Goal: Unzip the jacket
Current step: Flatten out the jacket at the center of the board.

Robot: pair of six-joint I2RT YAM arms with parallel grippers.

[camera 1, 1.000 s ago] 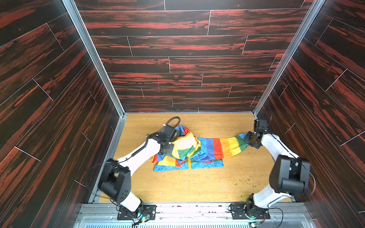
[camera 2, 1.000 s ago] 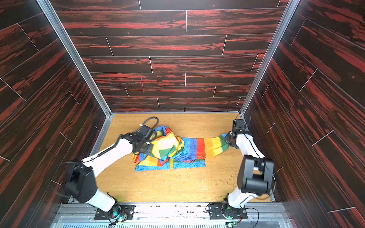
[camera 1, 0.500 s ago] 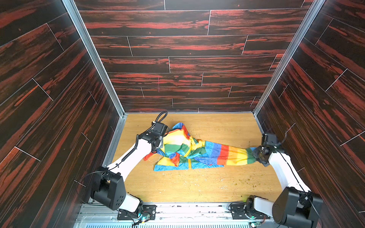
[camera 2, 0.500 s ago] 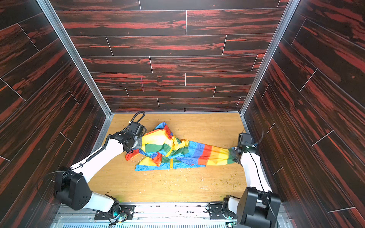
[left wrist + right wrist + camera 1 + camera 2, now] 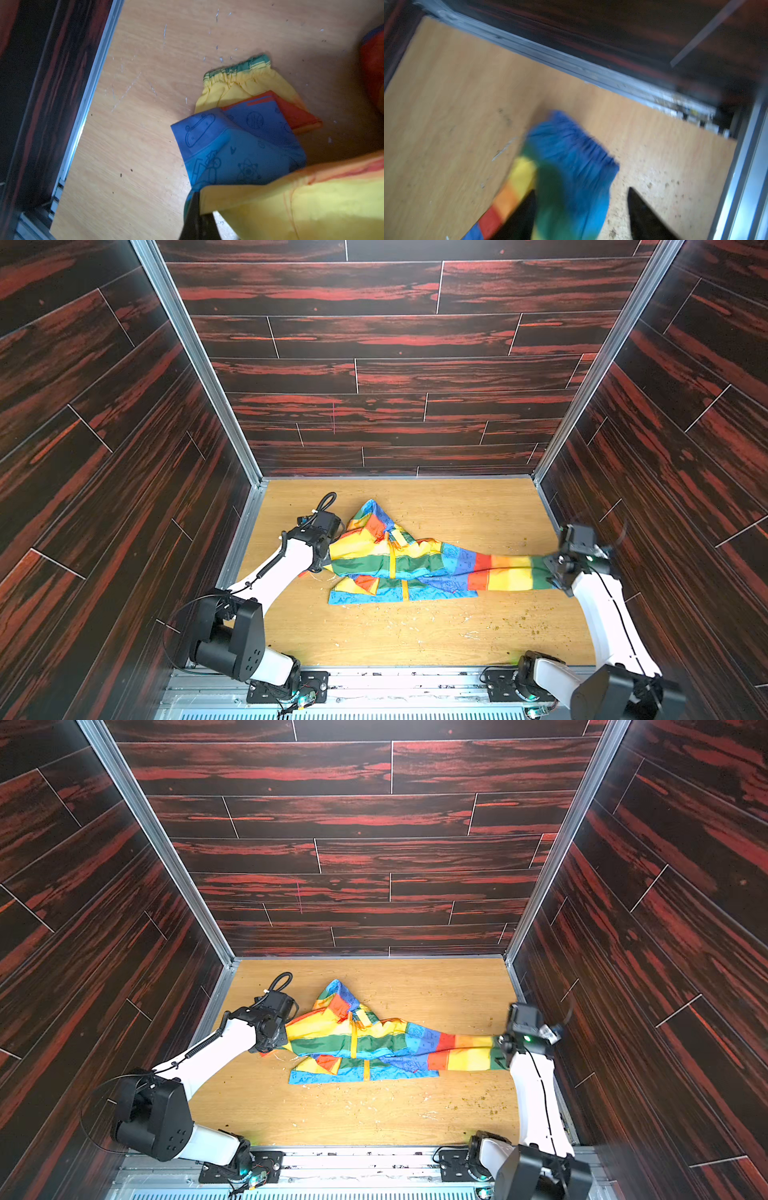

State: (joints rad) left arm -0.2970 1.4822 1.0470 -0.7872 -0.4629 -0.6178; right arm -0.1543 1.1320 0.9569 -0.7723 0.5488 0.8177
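The jacket (image 5: 415,564) (image 5: 374,1044), rainbow striped, lies on the wooden floor with one sleeve stretched out to the right. Its yellow zipper (image 5: 392,560) (image 5: 354,1043) runs down the crumpled front. My left gripper (image 5: 328,560) (image 5: 284,1042) (image 5: 196,199) is shut on yellow fabric (image 5: 311,197) at the jacket's left edge. A yellow sleeve cuff (image 5: 239,70) lies just beyond it. My right gripper (image 5: 550,572) (image 5: 500,1052) (image 5: 581,199) is open at the stretched sleeve's end. The blurred blue cuff (image 5: 571,149) lies between its fingers (image 5: 639,207), against one and apart from the other.
Dark wood-panel walls with aluminium rails (image 5: 245,531) (image 5: 548,506) close in the floor on three sides, and both grippers are near them. Crumbs and white scratches (image 5: 498,626) dot the floor in front of the jacket.
Both arms pulled apart, stretching the jacket and its sleeve out to the right. The right gripper, shut on the sleeve end before, has opened. The left gripper keeps its hold.
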